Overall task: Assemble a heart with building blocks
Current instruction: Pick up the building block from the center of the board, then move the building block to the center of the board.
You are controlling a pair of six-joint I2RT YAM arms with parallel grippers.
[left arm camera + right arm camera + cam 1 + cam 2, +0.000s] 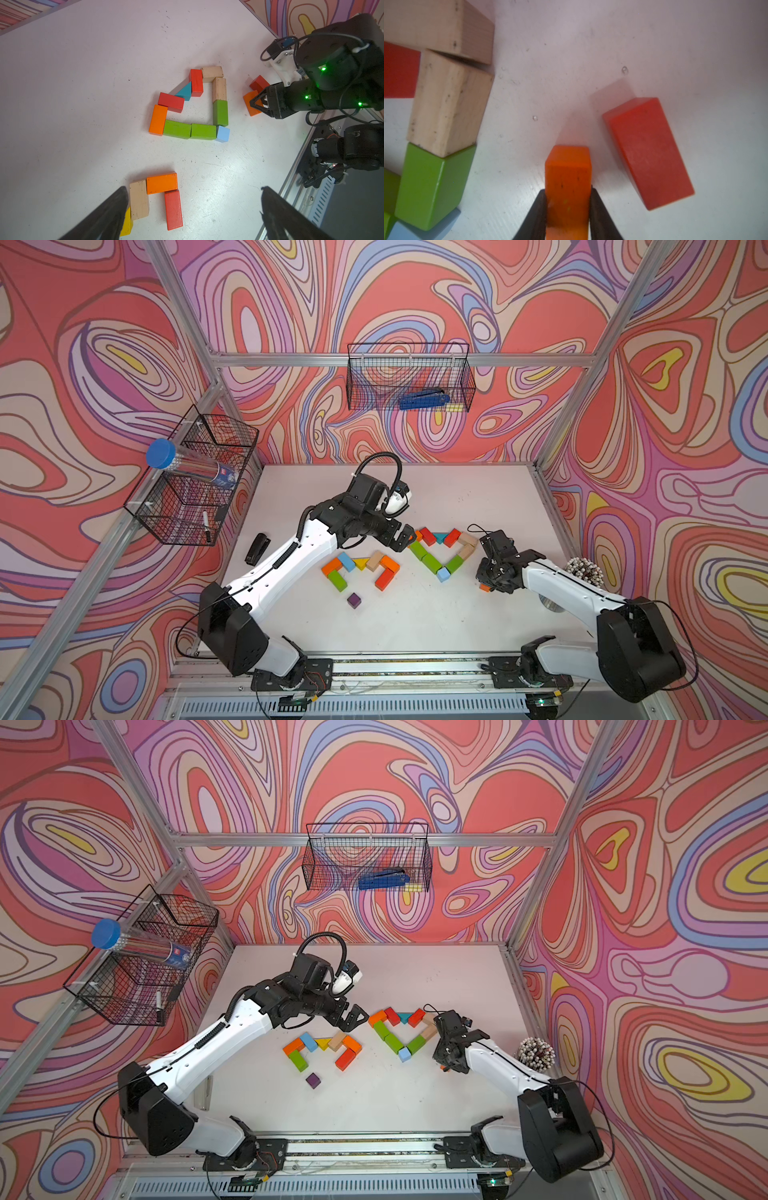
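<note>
Tapered black right fingers [537, 209] clamp a glossy orange brick [568, 166] just beside a red brick [648, 151] on the scuffed white worktop [654, 41]; left fingers [108, 214] gape near the painted-wood ring of bricks [177, 128].

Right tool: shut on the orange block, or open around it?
The right tool is shut on the orange block. In the right wrist view both fingers press its sides with no gap; the red block lies free.
</note>
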